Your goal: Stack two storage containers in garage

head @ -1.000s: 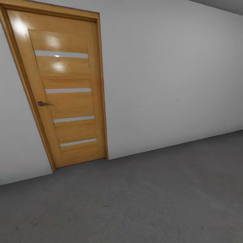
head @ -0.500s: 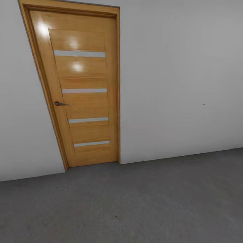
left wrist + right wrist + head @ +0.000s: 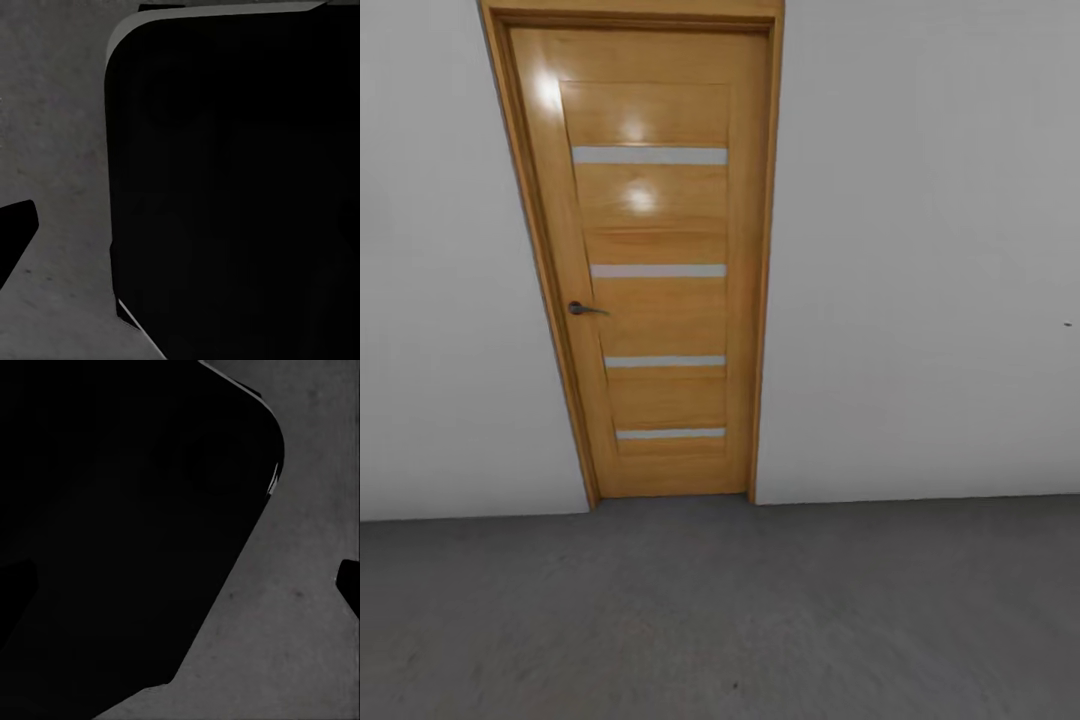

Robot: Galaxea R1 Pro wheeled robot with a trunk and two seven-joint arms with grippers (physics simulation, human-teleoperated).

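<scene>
Dark grey, mottled concrete floor (image 3: 760, 620) across the near half of the head view, running back to a plain white wall (image 3: 920, 300) at the far side. Meets the foot of a closed light wooden door with four pale horizontal slats (image 3: 660, 270), set far and slightly left of centre. Same grey concrete (image 3: 52, 112) beside a black rounded body in the left wrist view, and likewise (image 3: 300, 645) in the right wrist view.

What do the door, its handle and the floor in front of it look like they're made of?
The door looks like glossy varnished wood: orange grain, bright light glare, pale strips across it, maybe frosted glass. The handle looks like dark metal. The floor looks like matte, mottled grey concrete.
</scene>
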